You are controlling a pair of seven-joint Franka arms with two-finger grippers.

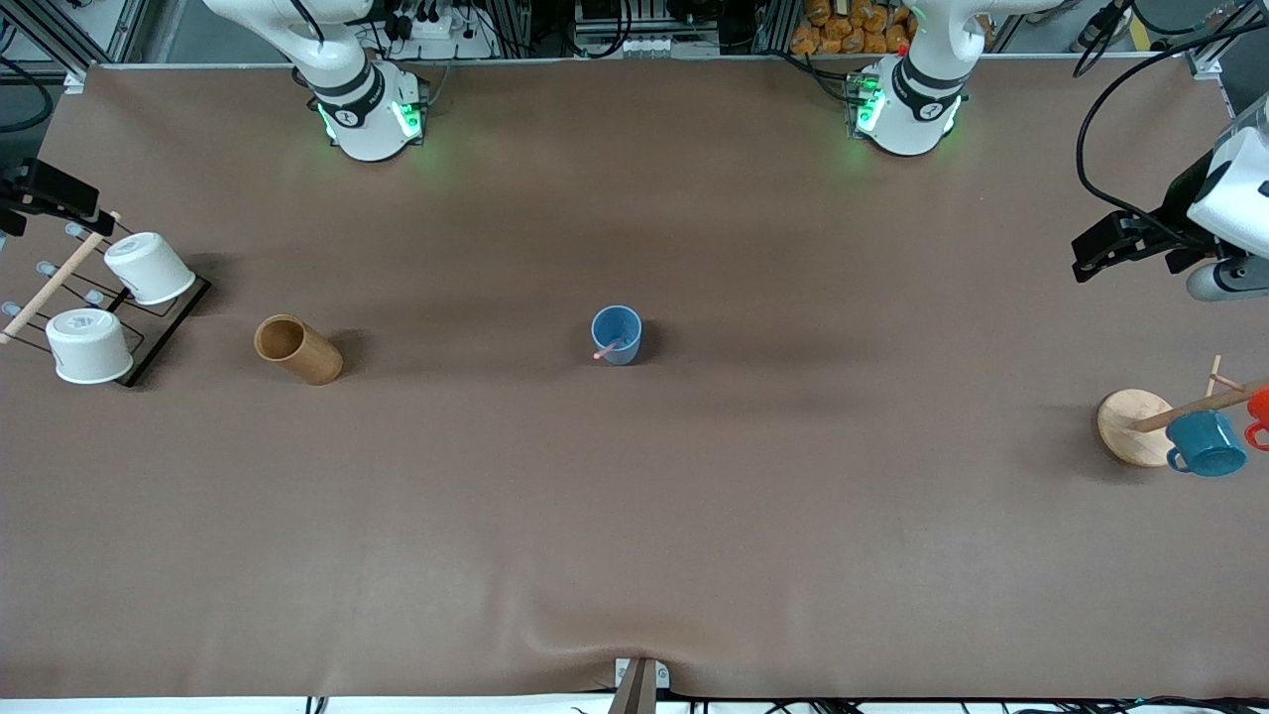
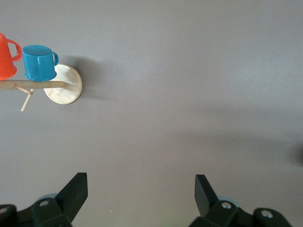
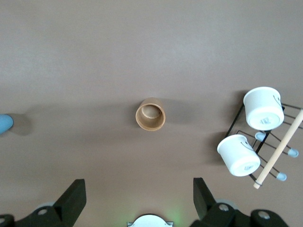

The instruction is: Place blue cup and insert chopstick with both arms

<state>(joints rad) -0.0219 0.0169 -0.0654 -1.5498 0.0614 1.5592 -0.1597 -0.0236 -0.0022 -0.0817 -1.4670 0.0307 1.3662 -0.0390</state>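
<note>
Hovering with both hands empty, I keep my left gripper (image 2: 141, 196) spread wide over bare table (image 1: 634, 516) at my left arm's end, high above the cloth. Below and off to one side of it stands a wooden mug tree (image 2: 62, 85) carrying a teal mug (image 2: 40, 62) and an orange mug (image 2: 8, 57). My right gripper (image 3: 139, 198) is spread just as wide over my right arm's end, with a brown wooden cylinder (image 3: 151, 114) on the cloth beneath it and, farther out, a black wire rack (image 3: 251, 142) holding two white cups (image 3: 263, 108). Well apart from both grippers, midway between them, the blue cup (image 1: 617, 335) stands upright with the chopstick (image 1: 607, 349) leaning inside it.
</note>
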